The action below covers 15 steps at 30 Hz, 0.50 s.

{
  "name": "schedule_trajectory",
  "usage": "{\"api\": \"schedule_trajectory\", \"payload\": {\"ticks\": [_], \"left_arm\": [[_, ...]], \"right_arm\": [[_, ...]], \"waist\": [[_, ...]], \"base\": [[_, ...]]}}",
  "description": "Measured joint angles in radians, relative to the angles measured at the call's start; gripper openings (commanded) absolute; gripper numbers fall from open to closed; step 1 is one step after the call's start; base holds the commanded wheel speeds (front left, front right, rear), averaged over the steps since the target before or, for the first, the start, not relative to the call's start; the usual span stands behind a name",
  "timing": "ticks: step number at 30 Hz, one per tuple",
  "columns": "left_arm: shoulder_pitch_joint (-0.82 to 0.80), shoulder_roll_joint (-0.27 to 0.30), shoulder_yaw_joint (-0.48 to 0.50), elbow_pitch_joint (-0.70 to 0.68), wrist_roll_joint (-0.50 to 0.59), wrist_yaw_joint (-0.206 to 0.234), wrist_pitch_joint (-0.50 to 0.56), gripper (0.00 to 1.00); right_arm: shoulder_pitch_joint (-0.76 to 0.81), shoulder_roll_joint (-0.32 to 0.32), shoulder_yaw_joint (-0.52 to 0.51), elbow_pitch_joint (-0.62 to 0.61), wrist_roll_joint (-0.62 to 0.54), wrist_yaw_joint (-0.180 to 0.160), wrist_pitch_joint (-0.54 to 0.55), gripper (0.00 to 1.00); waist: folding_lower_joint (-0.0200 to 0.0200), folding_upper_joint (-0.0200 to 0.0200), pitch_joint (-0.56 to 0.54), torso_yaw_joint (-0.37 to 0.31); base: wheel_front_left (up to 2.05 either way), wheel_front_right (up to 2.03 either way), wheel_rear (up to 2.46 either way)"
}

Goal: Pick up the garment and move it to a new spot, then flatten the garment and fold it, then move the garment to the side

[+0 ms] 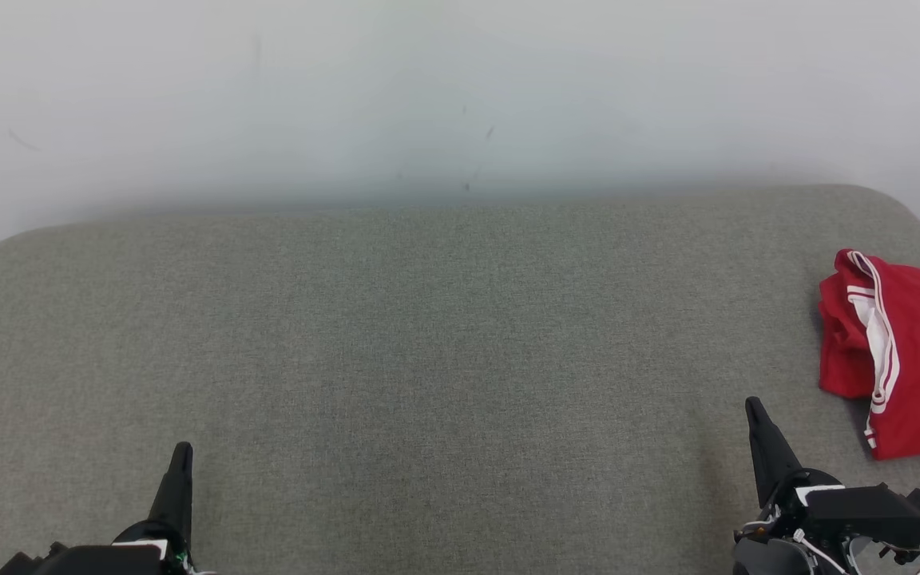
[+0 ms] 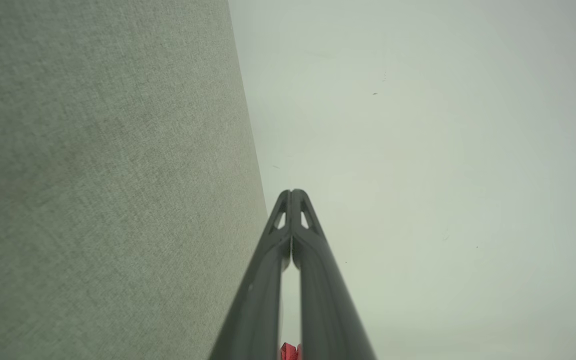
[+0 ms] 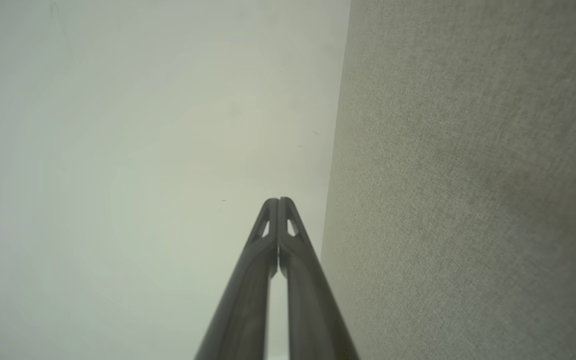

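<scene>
Your left gripper [image 1: 180,461] sits at the bottom left, well above the grey cushion [image 1: 428,335]. Your right gripper [image 1: 754,414] sits at the bottom right. On both, the two dark fingers are pressed together and hold nothing. You can see this best in the wrist views, where the tips meet against the white wall [image 1: 428,96].

The red garment [image 1: 915,351] lies far off on the right side of the cushion, and part of it runs out of the picture. It has white stripes and it lies doubled over in layers. It is near your right gripper but not touching it.

The big middle of the cushion is bare. I think the garment is waiting at the side, either to be picked up first or because the whole job is done. I cannot tell which from here.

If the job is just starting, use your right arm, since it is closer. Spread its fingers apart, reach over to the near edge of the red cloth, and pinch one layer. Then lift it and carry it to the middle.
</scene>
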Motion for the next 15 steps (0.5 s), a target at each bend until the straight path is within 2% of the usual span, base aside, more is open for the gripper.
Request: {"api": "schedule_trajectory", "payload": {"ticks": [9, 15], "left_arm": [[-0.004, 0.000, 0.003, -0.006, -0.058, -0.004, 0.016, 0.00], [-0.005, 0.001, 0.004, -0.006, -0.058, -0.004, 0.016, 0.00]], "right_arm": [[0.001, 0.000, -0.004, -0.012, 0.064, 0.000, 0.015, 0.00], [0.001, 0.000, -0.005, -0.012, 0.064, 0.000, 0.015, 0.00]], "waist": [[0.0000, 0.0000, -0.002, 0.001], [0.0000, 0.0000, -0.002, 0.001]], "base": [[0.00, 0.00, 0.00], [0.00, 0.00, 0.00]]}}
